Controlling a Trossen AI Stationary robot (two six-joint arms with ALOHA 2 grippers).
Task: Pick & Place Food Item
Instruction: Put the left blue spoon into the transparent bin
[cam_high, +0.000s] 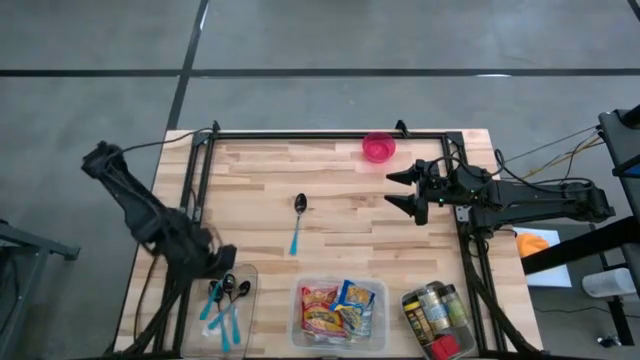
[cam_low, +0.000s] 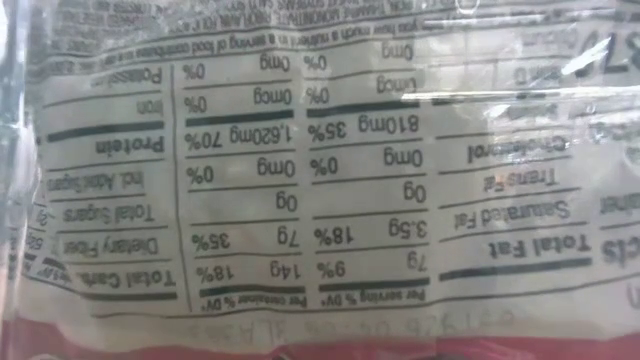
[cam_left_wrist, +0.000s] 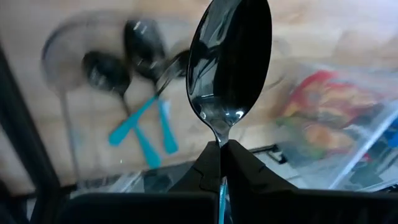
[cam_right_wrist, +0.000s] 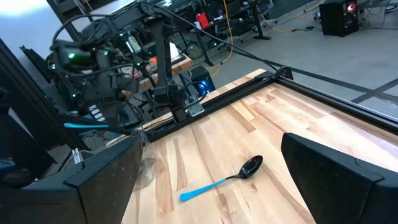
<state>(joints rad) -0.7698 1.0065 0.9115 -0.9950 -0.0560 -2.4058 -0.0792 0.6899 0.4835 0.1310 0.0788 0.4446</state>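
Lower left, our left gripper (cam_left_wrist: 222, 163) pinches a spoon (cam_left_wrist: 229, 65) (probably by its neck); it could twist loose. Right gripper (cam_high: 408, 189) gapes, empty.

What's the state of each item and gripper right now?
left gripper: shut on held spoon, above the spoon container
right gripper: open, empty
loose spoon: flat on table
pink bowl: upright, far edge
packet bin: holds packets
spice bin: holds jars

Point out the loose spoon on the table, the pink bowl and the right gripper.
Loose spoon (cam_high: 299, 203), high view, its dark bowl.
Pink bowl (cam_high: 378, 147), high view, its inside.
Right gripper (cam_high: 398, 190), high view, between its open fingertips.
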